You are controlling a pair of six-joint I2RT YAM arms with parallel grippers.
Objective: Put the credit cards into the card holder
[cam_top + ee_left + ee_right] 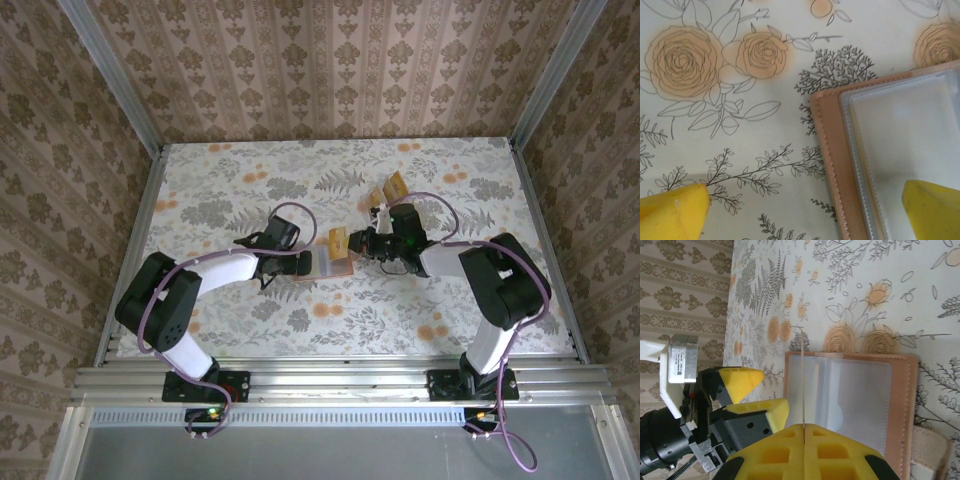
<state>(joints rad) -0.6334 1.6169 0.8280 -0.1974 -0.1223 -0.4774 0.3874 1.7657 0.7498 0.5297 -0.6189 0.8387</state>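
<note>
You are holding one credit card [803,375] on edge in the clamped right gripper [804,431] above the open card holder [900,405] at centre, while the wide-open left gripper [802,205] is spanning its left edge. No card is showing inside it yet, and other cards [392,186] are standing farther back.

This looks like a robot test cell in a laboratory, dressed up to resemble a home. The table [200,180] is covered with a sheet printed with orange roses and grey leaves. On the left, right and far sides of the table stand flat panels [330,70] with brown damask wallpaper, joined at the corners by bare aluminium posts [113,70]. Along the near edge of the table runs an aluminium rail [340,380]. Two white and black robot arms [165,305] are bolted on it, and purple cables [293,205] run along them.
</note>
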